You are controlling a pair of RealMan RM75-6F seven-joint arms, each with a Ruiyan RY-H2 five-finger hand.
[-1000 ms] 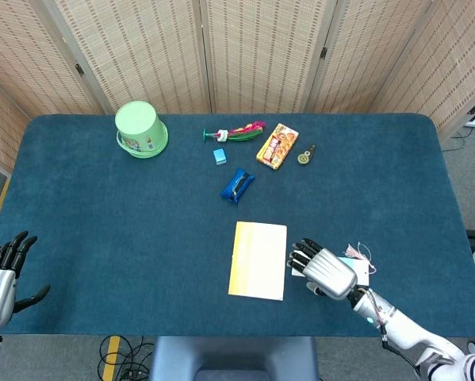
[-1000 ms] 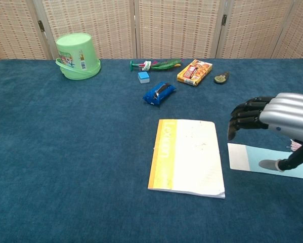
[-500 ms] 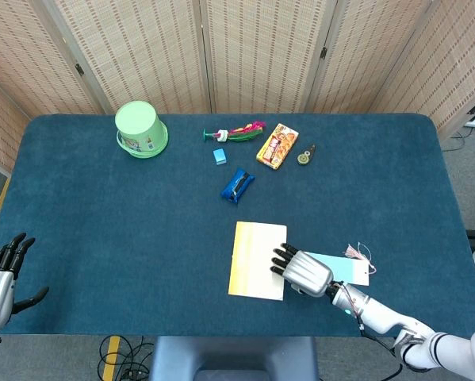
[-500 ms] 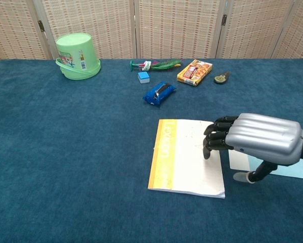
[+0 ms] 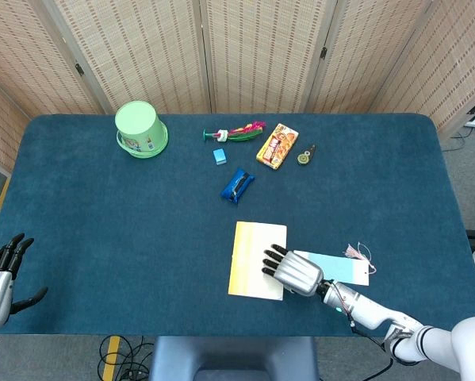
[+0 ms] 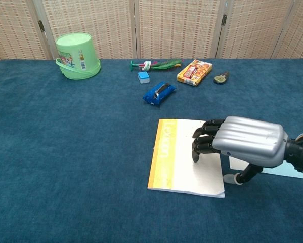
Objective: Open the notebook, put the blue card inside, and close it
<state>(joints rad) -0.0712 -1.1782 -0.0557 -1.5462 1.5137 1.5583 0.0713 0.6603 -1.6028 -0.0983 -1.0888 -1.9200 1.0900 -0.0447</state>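
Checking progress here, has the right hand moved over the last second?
Yes. The right hand moved leftward from over the blue card onto the closed notebook.

Right hand (image 6: 242, 143) rests fingers-down on the closed notebook (image 6: 184, 157).

A blue-carpeted table (image 5: 102, 222) carries a closed notebook (image 5: 249, 258) and a blue card (image 5: 340, 268) just right of it near the front. Along the back lie a green bucket (image 5: 140, 128), a toy (image 5: 235, 132), a small blue block (image 5: 220, 156), a snack box (image 5: 277, 146), a blue packet (image 5: 237, 185) and a small round trinket (image 5: 304, 155).
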